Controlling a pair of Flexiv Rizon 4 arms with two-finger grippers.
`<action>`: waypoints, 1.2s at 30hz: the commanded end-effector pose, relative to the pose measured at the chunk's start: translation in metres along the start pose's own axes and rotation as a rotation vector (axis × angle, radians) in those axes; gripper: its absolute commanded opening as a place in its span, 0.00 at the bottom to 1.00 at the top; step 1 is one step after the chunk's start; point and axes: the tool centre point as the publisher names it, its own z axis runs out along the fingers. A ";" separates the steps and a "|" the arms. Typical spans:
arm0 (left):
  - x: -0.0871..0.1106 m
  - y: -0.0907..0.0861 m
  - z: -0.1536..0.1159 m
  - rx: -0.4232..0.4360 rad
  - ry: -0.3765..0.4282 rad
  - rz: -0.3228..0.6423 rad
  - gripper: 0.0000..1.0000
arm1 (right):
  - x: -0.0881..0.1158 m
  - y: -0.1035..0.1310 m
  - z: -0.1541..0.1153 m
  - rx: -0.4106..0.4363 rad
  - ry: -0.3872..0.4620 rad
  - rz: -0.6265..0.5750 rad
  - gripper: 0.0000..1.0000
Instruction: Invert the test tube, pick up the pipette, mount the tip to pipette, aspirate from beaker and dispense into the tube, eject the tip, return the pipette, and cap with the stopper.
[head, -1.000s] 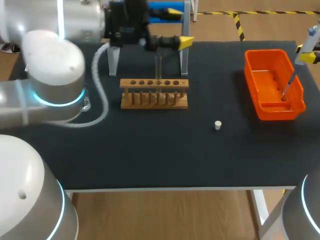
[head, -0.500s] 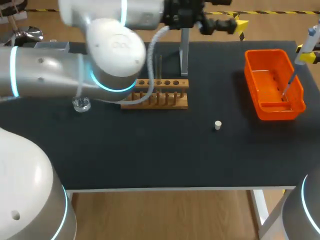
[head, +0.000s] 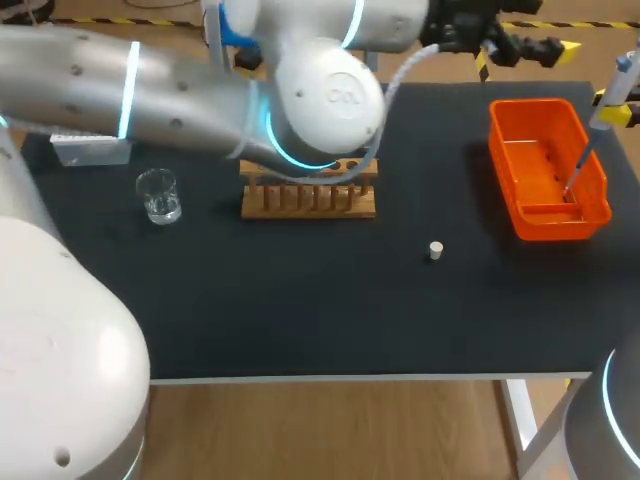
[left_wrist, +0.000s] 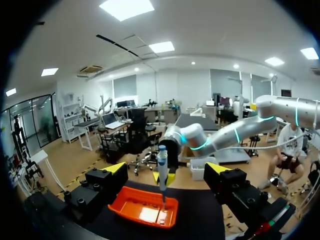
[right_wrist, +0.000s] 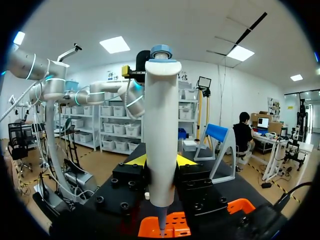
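Observation:
My right gripper (head: 610, 113) (right_wrist: 161, 161) is shut on the white pipette (head: 621, 78) (right_wrist: 160, 130), held upright at the table's right edge. The pipette's thin tip (head: 574, 178) points down into the orange bin (head: 548, 165) (right_wrist: 175, 226). My left gripper (head: 558, 47) (left_wrist: 166, 169) stands open above the table's back edge, left of the bin's far end, with nothing between its fingers. It faces the pipette (left_wrist: 162, 170) and the bin (left_wrist: 142, 212). The white stopper (head: 435, 250) (right_wrist: 147, 195) lies on the mat. A glass beaker (head: 160, 195) stands at the left. My left arm hides the test tube.
A wooden tube rack (head: 308, 197) stands mid-table, its back half covered by my left arm, which spans the back of the table from the left. A small white box (head: 90, 150) sits at the back left. The black mat (head: 300, 300) in front is bare.
My left arm has swung to the right along the back of the table, carrying its open gripper from above the rack toward the bin and uncovering the beaker. The right arm and pipette have not moved.

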 end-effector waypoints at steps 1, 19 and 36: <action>-0.004 0.001 0.038 0.004 0.009 -0.004 1.00 | 0.000 0.000 0.000 0.001 0.000 -0.001 0.00; -0.005 0.003 0.039 -0.010 0.017 -0.009 0.00 | 0.000 0.000 0.000 0.001 0.000 -0.001 0.00; -0.005 0.003 0.039 -0.010 0.017 -0.009 0.00 | 0.000 0.000 0.000 0.001 0.000 -0.001 0.00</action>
